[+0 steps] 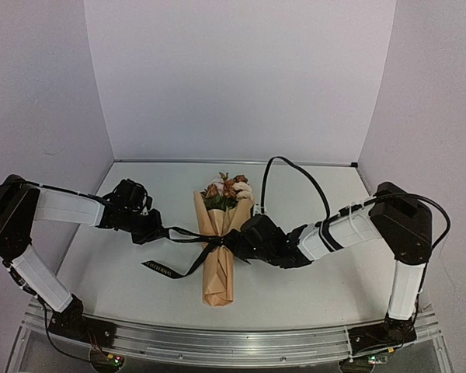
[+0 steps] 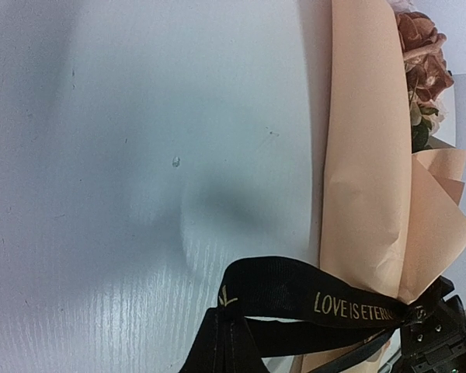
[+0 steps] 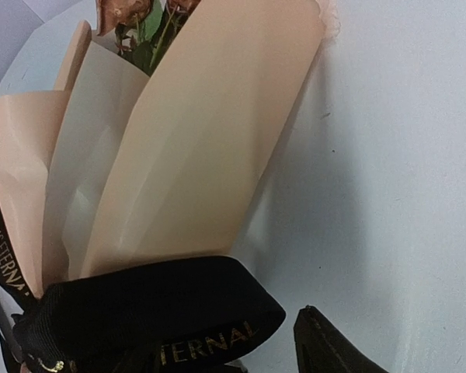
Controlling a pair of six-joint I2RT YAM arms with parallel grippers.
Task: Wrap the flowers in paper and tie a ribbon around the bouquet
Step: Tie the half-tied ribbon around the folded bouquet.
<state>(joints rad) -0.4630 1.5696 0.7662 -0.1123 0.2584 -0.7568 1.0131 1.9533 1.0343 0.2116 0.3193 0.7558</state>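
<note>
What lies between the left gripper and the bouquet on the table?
A stretch of the black ribbon runs from the left gripper to the bouquet; the top view shows it.

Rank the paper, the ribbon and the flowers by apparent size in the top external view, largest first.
1. paper: clearly largest.
2. ribbon: long reach but narrow.
3. flowers: small cluster; by area it looks close to the ribbon, so the order of these two is unsure.

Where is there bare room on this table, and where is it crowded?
Bare table near left, between the ribbon's loose tail and the front rail, and near right, between the bouquet and the right arm's base. Crowded mid-table, where the left gripper and right gripper flank the bouquet's waist.
</note>
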